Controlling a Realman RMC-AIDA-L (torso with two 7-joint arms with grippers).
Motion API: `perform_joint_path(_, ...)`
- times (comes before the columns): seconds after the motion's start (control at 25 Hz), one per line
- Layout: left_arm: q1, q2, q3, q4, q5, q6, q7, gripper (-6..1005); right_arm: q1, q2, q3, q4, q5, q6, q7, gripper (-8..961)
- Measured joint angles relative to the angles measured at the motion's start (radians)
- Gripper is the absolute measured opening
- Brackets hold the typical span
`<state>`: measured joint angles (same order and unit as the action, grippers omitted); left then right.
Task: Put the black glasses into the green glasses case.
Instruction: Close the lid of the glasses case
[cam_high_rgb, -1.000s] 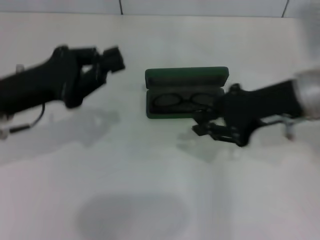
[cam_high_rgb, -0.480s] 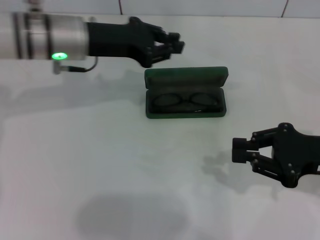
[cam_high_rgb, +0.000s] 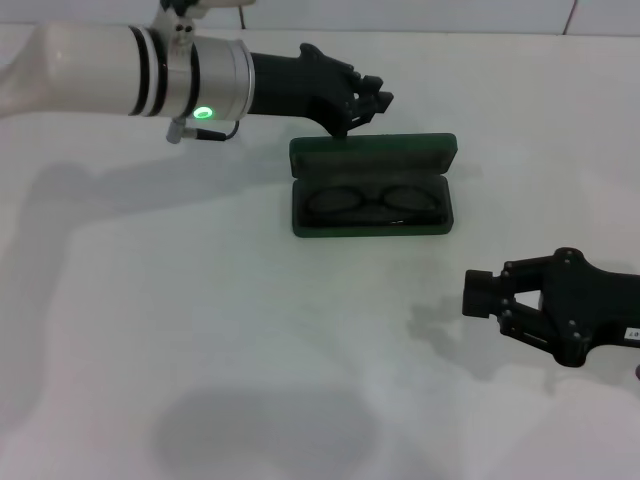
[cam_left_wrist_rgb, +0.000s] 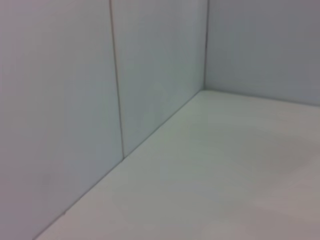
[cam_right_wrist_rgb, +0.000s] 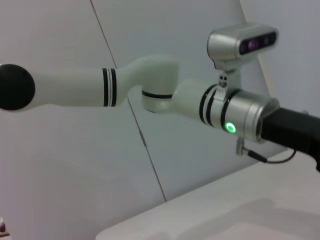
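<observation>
Black glasses (cam_high_rgb: 372, 203) already lie inside the green glasses case (cam_high_rgb: 372, 186), open near the worktop's far edge. To shut it cleanly, the left gripper (cam_high_rgb: 372, 100), fingers pinched together, should press the raised lid forward from behind. Right gripper (cam_high_rgb: 484, 297) waits near the right edge, fingers nearly closed.

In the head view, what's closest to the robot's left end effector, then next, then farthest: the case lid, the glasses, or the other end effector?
1. The open lid of the green glasses case, just under the left end effector.
2. The black glasses, lying in the case's tray, nearer the robot.
3. The right end effector, far off on the right.
</observation>
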<state>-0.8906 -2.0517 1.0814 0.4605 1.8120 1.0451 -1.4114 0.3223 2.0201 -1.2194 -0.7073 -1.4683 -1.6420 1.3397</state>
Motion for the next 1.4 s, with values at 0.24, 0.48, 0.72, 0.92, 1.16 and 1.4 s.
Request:
perform_joint_path(0.24, -0.015, -0.013, 0.001, -0.043, 0.009, -0.031, 0.017, 190, 0.035, -0.001, -0.008, 0.028, -0.003, 0.021, -0.004, 191)
perform_joint_path(0.48, -0.015, -0.020, 0.002, -0.053, 0.020, -0.040, 0.013, 188, 0.055, -0.002, -0.006, 0.062, -0.003, 0.028, -0.021, 195)
perform_joint_path(0.72, -0.010, -0.022, 0.002, -0.060, 0.034, -0.040, 0.008, 187, 0.056, -0.002, -0.006, 0.071, -0.003, 0.050, -0.028, 199)
perform_joint_path(0.92, -0.010, -0.022, 0.002, -0.066, 0.036, -0.041, 0.008, 186, 0.055, -0.002, -0.002, 0.073, -0.003, 0.052, -0.038, 203)
perform_joint_path(1.16, -0.003, -0.022, 0.005, -0.080, 0.035, -0.030, 0.008, 103, 0.055, -0.002, -0.001, 0.075, -0.003, 0.061, -0.040, 207)
perform_joint_path(1.4, 0.017, -0.025, 0.023, -0.090, 0.050, 0.004, 0.008, 47, 0.055, -0.001, 0.000, 0.075, -0.003, 0.061, -0.041, 211)
